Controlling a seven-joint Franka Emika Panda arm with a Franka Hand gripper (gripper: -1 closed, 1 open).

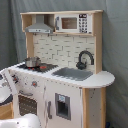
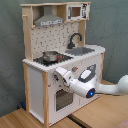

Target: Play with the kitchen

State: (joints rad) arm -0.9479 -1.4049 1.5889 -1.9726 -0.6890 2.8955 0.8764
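Observation:
The toy kitchen (image 1: 65, 95) of white panels and light wood shows in both exterior views. It has a grey hood (image 1: 40, 25), a small microwave (image 1: 73, 22), a black faucet (image 1: 85, 59), a sink (image 1: 74, 73) and a metal pot (image 1: 32, 62) on the stovetop. In the second exterior view my gripper (image 2: 57, 75) is up against the kitchen (image 2: 37, 85) front panel, at the row of knobs above the windowed oven door (image 2: 63, 98). The white arm (image 2: 100, 89) reaches in from the second exterior view's right. In the first exterior view only part of the arm (image 1: 7, 85) shows at the left edge.
A grey curtain (image 1: 116, 45) hangs behind the kitchen. It stands on a wooden tabletop (image 2: 100, 112). A white rounded part of the robot (image 1: 21, 121) lies at the first exterior view's bottom left.

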